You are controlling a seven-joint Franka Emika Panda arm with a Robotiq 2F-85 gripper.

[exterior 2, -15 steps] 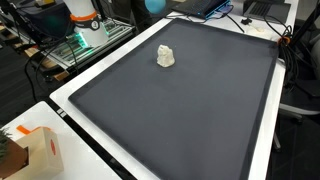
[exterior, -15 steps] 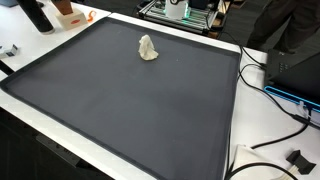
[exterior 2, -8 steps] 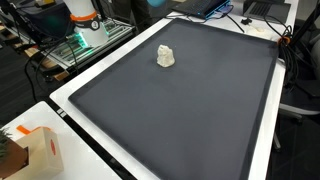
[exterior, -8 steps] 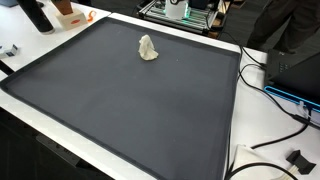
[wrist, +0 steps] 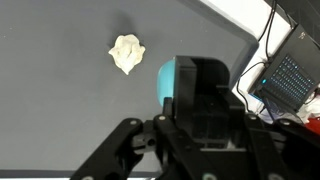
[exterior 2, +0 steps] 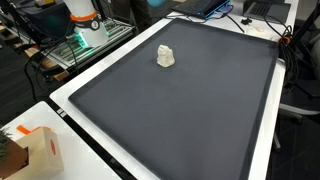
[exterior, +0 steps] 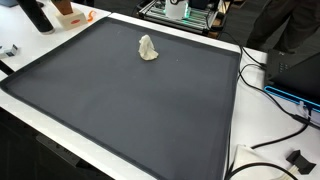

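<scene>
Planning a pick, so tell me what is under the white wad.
The wad rests on the dark mat; only mat shows around its base. Whatever its own bulk covers cannot be seen.

A lab: electronics rack (exterior: 185,12), cables (exterior: 262,92) and a laptop (wrist: 287,78) beside the table.

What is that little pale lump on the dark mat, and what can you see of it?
The lump is small, cream-white and crumpled, like wadded paper or cloth; I cannot tell which. Its surface is creased and uneven. In both exterior views it stands taller than wide. It sits alone on the dark mat, toward one edge, and only the mat touches it.
</scene>
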